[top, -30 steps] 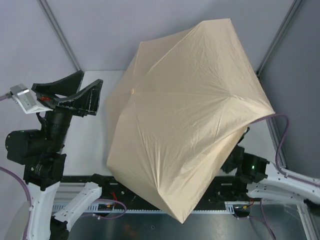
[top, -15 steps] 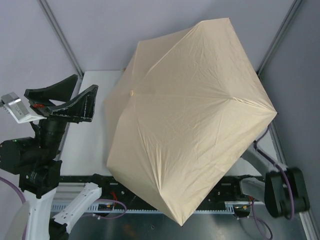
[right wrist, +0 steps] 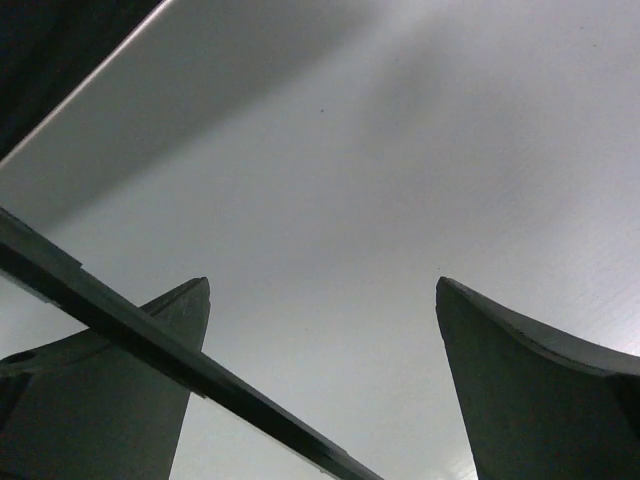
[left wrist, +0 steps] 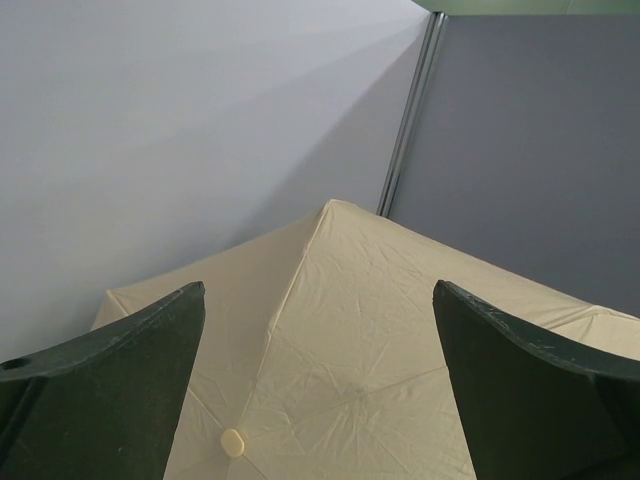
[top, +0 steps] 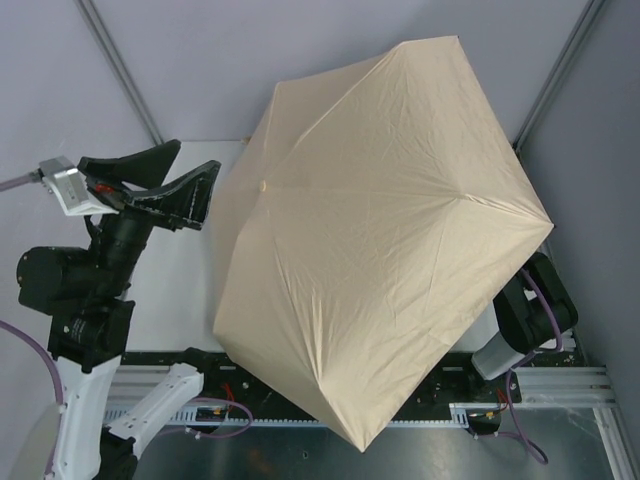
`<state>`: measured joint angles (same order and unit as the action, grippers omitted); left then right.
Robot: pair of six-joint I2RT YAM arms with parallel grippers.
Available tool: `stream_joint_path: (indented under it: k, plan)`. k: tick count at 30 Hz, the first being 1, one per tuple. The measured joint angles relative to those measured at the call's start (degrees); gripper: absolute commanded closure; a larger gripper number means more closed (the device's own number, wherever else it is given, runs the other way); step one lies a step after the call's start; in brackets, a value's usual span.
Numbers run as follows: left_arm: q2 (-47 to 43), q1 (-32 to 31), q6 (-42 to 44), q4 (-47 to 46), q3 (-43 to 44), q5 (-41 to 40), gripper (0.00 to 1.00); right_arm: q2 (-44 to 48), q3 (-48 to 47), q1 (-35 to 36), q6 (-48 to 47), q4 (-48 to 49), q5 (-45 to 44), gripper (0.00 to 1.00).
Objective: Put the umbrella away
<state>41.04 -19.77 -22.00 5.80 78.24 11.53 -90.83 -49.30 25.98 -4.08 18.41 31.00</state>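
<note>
Repositioned since the earlier frame: both arms. Umbrella [top: 380, 230] stands fully open, canopy covering most of the table [top: 185, 270], ungrasped. Left gripper [top: 195, 158], fingers spread wide and empty, sits just beside the canopy's left edge. Right gripper [right wrist: 322, 285] is likewise released and empty.
</note>
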Motion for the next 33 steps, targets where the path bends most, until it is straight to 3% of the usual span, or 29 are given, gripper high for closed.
stream_joint_path:
  k: [4,7,9,12,14,18,28,33]
  plan:
    - [1.14,0.0,0.07,0.83,0.24,0.72,0.0,-1.36,-0.79,0.48,-2.43,-0.55,-0.61,0.04]
    - [2.34,0.0,0.04,1.14,0.87,0.96,0.01,-3.96,-1.46,0.09,-3.61,-0.74,1.73,0.16]
    - [2.97,0.0,0.02,1.22,1.14,1.09,0.01,-6.82,-3.65,0.87,-4.2,-1.6,4.11,0.37]
    - [3.23,0.0,0.0,1.66,1.27,1.07,0.01,-9.66,-7.3,3.67,-5.62,-2.49,3.67,0.78]
    - [3.04,0.0,0.0,2.03,1.55,0.83,0.01,-9.84,-8.48,6.32,-8.59,-2.21,2.86,0.95]
    - [2.08,0.0,0.07,2.54,3.23,0.61,0.01,-7.37,-9.27,8.79,0.61,-5.01,0.79,1.0]
    - [-4.61,0.0,3.04,2.73,8.26,-3.63,0.02,14.32,-9.27,-3.34,30.4,-20.81,0.31,1.0]
    - [-8.55,-0.04,3.82,4.42,7.15,-8.74,0.04,24.09,-9.27,-4.04,44.52,-24.09,-5.75,1.0]
